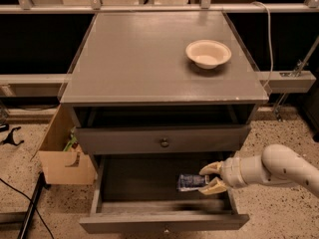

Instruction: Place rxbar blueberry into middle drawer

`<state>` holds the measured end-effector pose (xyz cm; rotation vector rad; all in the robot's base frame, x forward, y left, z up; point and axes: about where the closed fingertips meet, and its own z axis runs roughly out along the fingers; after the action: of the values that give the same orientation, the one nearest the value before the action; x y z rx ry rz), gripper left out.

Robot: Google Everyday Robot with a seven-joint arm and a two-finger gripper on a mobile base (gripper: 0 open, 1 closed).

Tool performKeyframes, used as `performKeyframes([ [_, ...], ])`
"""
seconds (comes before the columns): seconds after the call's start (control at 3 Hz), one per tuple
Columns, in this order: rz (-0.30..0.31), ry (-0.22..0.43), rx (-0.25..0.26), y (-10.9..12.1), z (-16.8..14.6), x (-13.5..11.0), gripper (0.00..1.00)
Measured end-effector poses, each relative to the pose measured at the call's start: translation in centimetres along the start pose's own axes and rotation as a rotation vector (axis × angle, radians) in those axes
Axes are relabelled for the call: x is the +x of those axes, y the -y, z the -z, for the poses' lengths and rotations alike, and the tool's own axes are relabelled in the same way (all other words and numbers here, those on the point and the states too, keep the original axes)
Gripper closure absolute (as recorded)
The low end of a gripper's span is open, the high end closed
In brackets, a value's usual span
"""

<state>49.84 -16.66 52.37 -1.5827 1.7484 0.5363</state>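
The rxbar blueberry (189, 182), a dark blue wrapper with white print, is held just above the floor of the open middle drawer (139, 179), at its right side. My gripper (206, 178) reaches in from the right on a white arm (279, 169). Its tan fingers (211, 168) are closed on the bar's right end. The drawer is pulled out, and its front panel (164, 223) is nearest the camera.
The drawer above (163, 142), with a round knob, is shut and overhangs the back of the open one. A cream-white bowl (208, 53) sits on the tabletop at the right. A cardboard box (62, 158) stands left of the cabinet. Cables (20, 198) lie on the floor.
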Motion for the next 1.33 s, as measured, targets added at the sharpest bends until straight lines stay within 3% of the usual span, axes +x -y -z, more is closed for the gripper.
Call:
performKeyframes([
  [0.33, 0.001, 0.032, -0.031, -1.1, -5.7, 3.1, 1.0],
  [1.33, 0.014, 0.082, -0.025, 0.3, -11.2, 3.5, 1.0],
])
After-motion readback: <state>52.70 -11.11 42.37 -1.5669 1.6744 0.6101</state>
